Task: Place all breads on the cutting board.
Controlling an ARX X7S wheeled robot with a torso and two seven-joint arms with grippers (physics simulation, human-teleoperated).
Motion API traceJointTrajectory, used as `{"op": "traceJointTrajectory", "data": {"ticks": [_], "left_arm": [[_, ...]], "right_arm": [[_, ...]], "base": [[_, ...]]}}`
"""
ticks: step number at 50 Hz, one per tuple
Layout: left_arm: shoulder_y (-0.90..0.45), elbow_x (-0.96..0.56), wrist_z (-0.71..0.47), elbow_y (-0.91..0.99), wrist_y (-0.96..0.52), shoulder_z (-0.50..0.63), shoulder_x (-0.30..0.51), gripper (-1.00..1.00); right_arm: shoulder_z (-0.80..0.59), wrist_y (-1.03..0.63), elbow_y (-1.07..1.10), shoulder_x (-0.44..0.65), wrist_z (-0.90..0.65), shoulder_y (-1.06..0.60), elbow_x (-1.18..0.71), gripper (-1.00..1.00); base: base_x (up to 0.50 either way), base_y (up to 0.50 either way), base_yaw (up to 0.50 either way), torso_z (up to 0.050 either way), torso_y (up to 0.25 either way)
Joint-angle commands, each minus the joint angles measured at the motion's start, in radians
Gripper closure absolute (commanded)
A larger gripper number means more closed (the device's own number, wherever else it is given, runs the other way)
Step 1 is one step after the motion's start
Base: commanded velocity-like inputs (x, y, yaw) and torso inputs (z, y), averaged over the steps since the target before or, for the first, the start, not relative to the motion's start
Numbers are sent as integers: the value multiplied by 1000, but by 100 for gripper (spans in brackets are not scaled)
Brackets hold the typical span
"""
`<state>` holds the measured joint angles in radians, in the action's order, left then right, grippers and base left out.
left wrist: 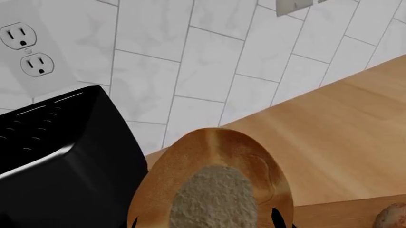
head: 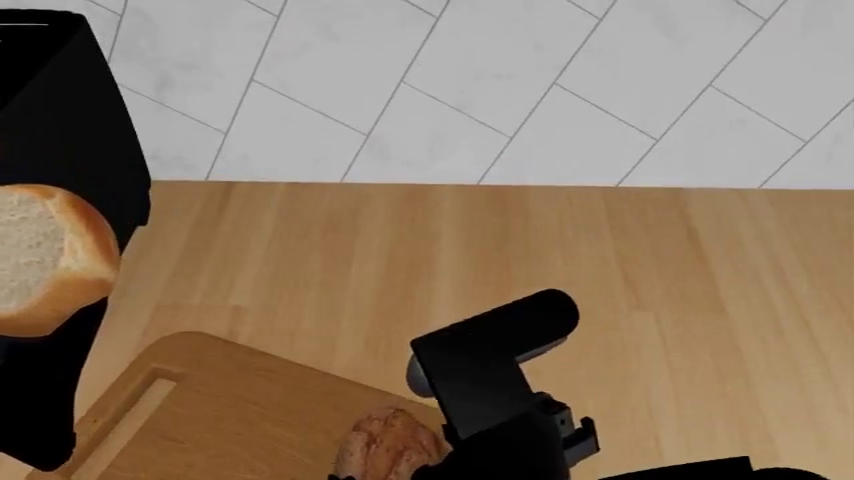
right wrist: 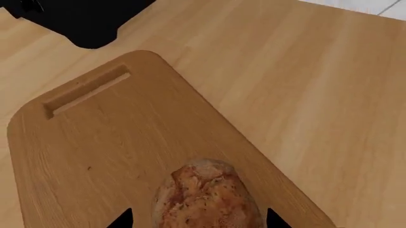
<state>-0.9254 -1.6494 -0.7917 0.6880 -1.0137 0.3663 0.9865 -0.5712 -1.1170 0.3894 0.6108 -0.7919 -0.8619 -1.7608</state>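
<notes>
My left gripper is shut on the golden-crusted roll, its pale crumb face towards the camera. In the head view this roll hangs in the air at the far left, in front of the black toaster and left of the cutting board. The darker brown cracked roll lies on the cutting board near its right edge. My right gripper is open, one fingertip on each side of this roll with a small gap. The brown roll also shows in the head view, partly behind my right arm.
A black toaster stands against the tiled wall at the left, below a wall outlet. Light wood countertop stretches to the right of the board. The board's handle slot lies towards the toaster.
</notes>
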Motion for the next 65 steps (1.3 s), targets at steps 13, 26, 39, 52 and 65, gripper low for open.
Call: {"op": "traceJointTrajectory", "data": {"ticks": [13,26,39,52,65], "left_arm": [[30,25,36,-8,41,-1,-59,100],[92,209,176,-128,46,85,-142,100],[82,280,220,-215,15,165,-206,100],[74,293,234,-244,-6,200,-225,100],[98,328,262,-263,3,230,-237,100]], "right_arm": [[89,48,252,114,-353,-390,-342,-100],[131,172,376,183,-550,-583,-511,-100],[182,262,456,245,-640,-719,-615,-100],[160,300,467,281,-703,-854,-685,-100],[188,304,480,329,-642,-742,-623,-100]], "base": [[0,0,0,0,0],[0,0,0,0,0],[0,0,0,0,0],[0,0,0,0,0],[0,0,0,0,1]]}}
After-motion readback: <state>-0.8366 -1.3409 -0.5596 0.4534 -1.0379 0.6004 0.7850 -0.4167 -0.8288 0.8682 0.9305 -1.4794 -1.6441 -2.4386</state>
